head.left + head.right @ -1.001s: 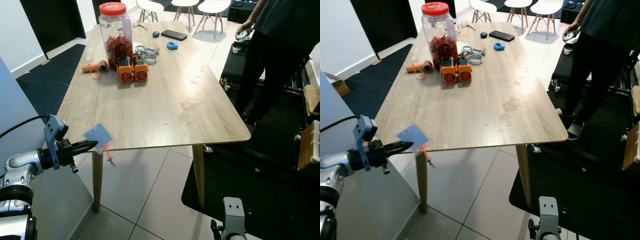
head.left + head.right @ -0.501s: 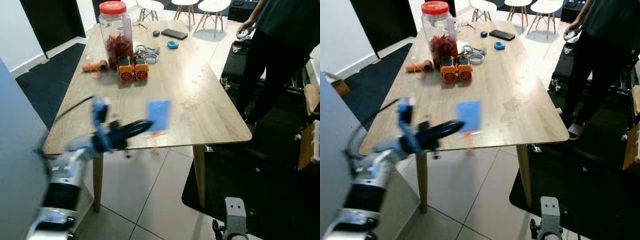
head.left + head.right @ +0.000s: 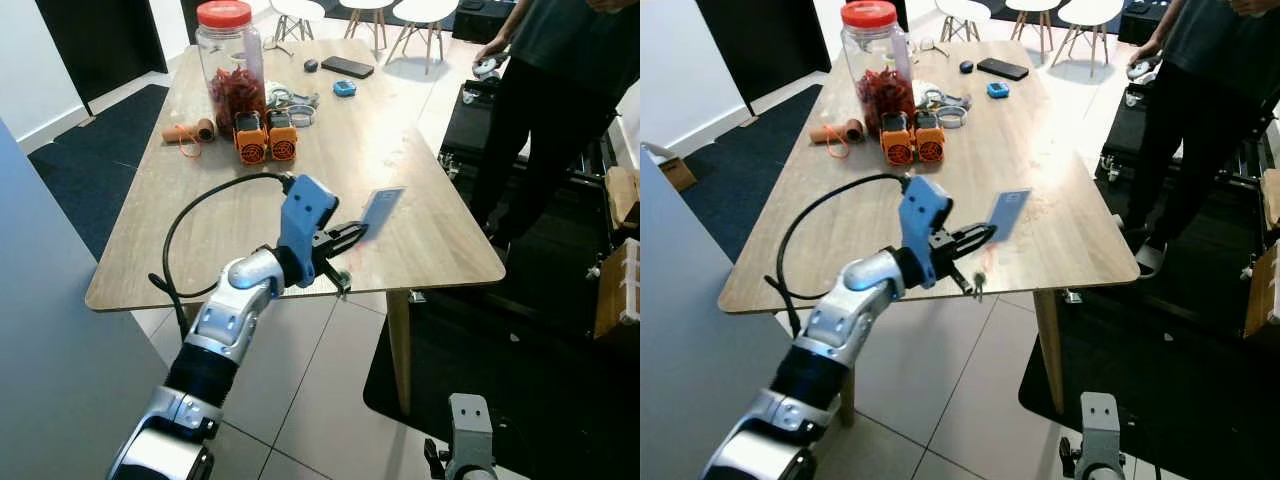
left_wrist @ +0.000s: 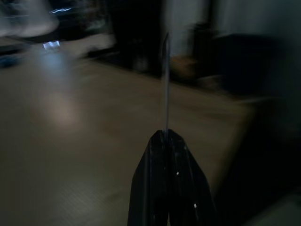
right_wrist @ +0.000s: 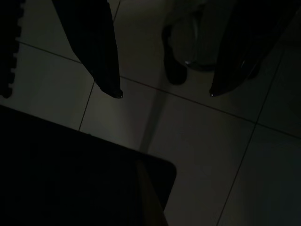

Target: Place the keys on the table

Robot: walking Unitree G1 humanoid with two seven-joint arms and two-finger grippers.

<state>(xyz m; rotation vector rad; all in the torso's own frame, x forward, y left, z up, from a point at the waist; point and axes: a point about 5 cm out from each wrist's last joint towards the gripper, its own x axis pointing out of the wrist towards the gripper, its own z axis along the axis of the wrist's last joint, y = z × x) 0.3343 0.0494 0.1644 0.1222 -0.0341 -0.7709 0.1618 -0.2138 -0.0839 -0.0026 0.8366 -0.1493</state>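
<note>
The left gripper (image 3: 352,233) was stretched forward over the near edge of the wooden table (image 3: 400,180), its two black fingers pressed together on the keys (image 3: 345,272) by way of a flat blue tag (image 3: 381,208). The tag stood up beyond the fingertips, seen edge-on in the left wrist view as a thin vertical strip (image 4: 165,84) rising from the closed tips, while a small metal key hung just below the fingers, at about the table's edge. Held this way, by the tag, the bunch dangled free under the grip, so that it could probably be lowered onto the wood and let go. The keys were thus not yet on the table. The right gripper (image 5: 162,92) hung idle by the robot's side with its fingers spread apart over the tiled floor (image 5: 225,155). A jar (image 3: 229,62) stood at the far end of the table, and a person (image 3: 560,90) stood beside its right edge.
</note>
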